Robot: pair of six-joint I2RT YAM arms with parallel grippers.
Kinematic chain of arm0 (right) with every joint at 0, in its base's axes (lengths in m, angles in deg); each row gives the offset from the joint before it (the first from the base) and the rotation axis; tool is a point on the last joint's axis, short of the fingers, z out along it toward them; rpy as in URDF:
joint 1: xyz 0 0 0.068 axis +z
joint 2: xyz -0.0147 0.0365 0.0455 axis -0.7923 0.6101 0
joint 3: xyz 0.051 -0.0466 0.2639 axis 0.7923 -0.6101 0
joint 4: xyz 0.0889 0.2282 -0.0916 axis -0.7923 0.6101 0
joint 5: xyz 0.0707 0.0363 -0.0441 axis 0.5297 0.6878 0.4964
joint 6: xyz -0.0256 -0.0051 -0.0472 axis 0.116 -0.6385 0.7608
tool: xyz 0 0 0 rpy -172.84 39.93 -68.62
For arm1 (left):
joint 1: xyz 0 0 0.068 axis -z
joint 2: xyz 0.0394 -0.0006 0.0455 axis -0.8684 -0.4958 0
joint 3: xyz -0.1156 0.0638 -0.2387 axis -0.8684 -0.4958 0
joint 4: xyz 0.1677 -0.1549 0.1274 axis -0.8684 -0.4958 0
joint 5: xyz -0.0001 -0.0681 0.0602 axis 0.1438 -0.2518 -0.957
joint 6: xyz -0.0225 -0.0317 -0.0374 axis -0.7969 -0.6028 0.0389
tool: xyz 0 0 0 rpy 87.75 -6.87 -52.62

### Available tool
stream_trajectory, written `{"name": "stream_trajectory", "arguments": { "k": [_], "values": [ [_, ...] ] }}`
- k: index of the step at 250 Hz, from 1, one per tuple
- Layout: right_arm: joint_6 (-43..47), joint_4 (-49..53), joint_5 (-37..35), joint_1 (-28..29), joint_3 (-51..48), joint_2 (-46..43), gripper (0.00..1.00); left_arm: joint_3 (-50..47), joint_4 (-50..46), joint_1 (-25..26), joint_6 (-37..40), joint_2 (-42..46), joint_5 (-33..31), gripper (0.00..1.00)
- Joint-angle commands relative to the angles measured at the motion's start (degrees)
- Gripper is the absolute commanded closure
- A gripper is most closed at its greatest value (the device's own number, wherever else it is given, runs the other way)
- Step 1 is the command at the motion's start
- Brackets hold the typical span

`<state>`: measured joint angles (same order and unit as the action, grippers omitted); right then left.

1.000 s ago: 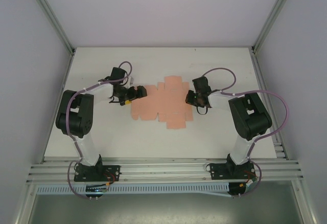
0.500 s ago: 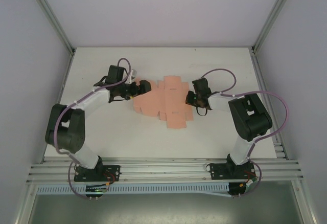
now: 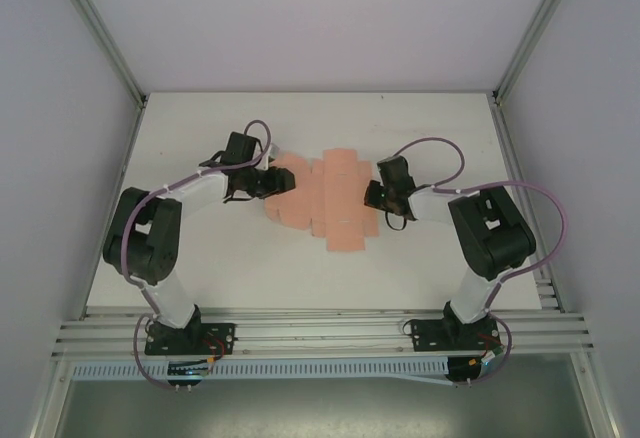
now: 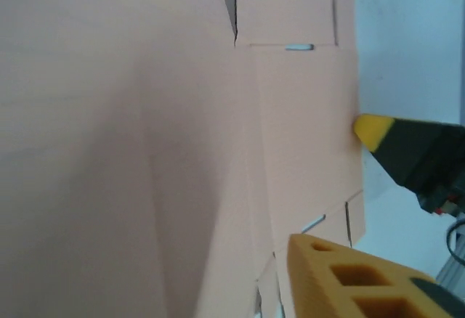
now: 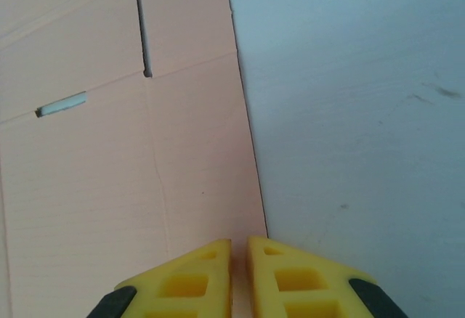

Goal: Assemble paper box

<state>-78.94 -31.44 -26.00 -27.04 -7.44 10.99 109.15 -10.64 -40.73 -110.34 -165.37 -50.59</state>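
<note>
My left tool [image 3: 283, 180] has swung right, lifting the left flap of the salmon-pink die-cut card sheet [image 3: 340, 203], its grip impossible to tell; my right tool [image 5: 240, 249] stays closed at the sheet's edge

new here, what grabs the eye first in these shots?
A flat salmon-pink card sheet with flaps and slots lies in the middle of the white table. The left gripper sits at its left end with fingers apart. The right gripper rests at its right edge, its yellow fingers nearly together.
</note>
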Motion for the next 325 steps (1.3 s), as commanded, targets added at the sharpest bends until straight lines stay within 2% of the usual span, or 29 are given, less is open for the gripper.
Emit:
{"name": "stream_trajectory", "arguments": {
  "k": [1, 17, 43, 68, 80, 92, 106, 131, 174, 211, 243, 266, 286, 325],
  "values": [
    [1.3, 7.1, 0.8, 0.9, -3.3, -1.1, 0.85, 2.6, -2.1, 1.4, 1.8, -1.1, -2.6, 0.86],
    [2.2, 7.8, 0.1, 0.6, -3.3, -4.4, 0.82, 1.9, -1.2, 1.4, 1.9, -0.2, -2.3, 1.0],
    [4.1, 8.7, -0.6, -0.3, -3.7, -11.6, 0.73, -0.2, 1.6, 1.4, 2.9, 3.9, -1.9, 1.0],
    [5.7, 7.7, 2.3, -2.6, -5.4, -19.3, 0.58, -3.9, 4.4, 1.4, 3.1, 10.0, -1.6, 1.0],
    [5.6, 7.1, 5.8, -4.6, -6.5, -22.6, 0.48, -5.8, 6.4, 1.4, 3.0, 13.5, -0.2, 1.0],
    [5.6, 5.7, 11.1, -7.2, -8.0, -25.6, 0.29, -7.9, 8.9, 1.3, 2.8, 17.2, 1.3, 1.0],
    [5.1, 3.2, 17.6, -10.4, -10.0, -28.4, 0.16, -10.3, 11.8, 1.4, 2.6, 21.6, 2.9, 1.0],
    [4.7, -2.0, 28.0, -14.6, -13.2, -32.0, 0.08, -13.1, 16.1, 1.4, 2.9, 28.5, 6.2, 1.0],
    [5.5, -7.3, 39.4, -16.0, -14.3, -34.7, 0.08, -14.9, 21.5, 1.4, 2.0, 35.4, 12.3, 1.0],
    [2.9, -12.8, 43.4, -17.2, -14.0, -34.3, 0.14, -14.4, 23.6, 1.4, 0.5, 38.2, 15.2, 1.0],
    [0.6, -17.0, 47.5, -18.7, -13.7, -33.3, 0.31, -15.1, 23.7, 1.4, -0.6, 40.2, 12.3, 1.0],
    [-0.8, -20.4, 50.8, -18.7, -14.1, -33.2, 0.42, -16.0, 24.8, 1.4, -1.3, 41.0, 12.7, 1.0],
    [-0.2, -21.1, 52.5, -18.7, -14.2, -33.4, 0.43, -16.7, 26.3, 1.4, -1.8, 41.1, 12.8, 1.0],
    [0.7, -18.6, 50.9, -19.0, -13.9, -33.8, 0.43, -16.6, 28.1, 1.4, -2.6, 40.9, 13.9, 1.0]
  ]
}}
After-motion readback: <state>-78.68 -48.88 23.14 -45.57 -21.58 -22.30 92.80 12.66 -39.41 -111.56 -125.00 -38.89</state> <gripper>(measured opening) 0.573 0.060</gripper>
